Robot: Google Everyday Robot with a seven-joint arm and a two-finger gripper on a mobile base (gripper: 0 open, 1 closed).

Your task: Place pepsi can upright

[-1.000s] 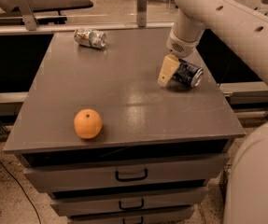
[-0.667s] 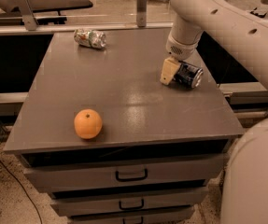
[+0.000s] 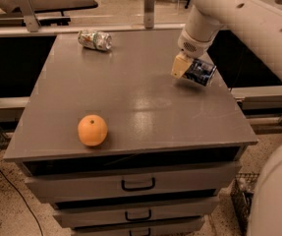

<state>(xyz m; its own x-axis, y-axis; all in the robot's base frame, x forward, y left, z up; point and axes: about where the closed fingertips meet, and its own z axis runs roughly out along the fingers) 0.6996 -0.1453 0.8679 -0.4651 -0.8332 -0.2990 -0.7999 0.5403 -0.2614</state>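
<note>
The pepsi can, dark blue with white marks, lies tilted on its side at the right edge of the grey table, a little above the surface. My gripper comes down from the upper right and is shut on the can. One tan finger shows on the can's left side; the other finger is hidden behind the can.
A silver-white can with green and red marks lies on its side at the back left. An orange sits near the front left edge. Drawers with handles are below the tabletop. My white arm spans the upper right.
The gripper has closed on the pepsi can and the can has tilted. The orange and the other can have not moved.
</note>
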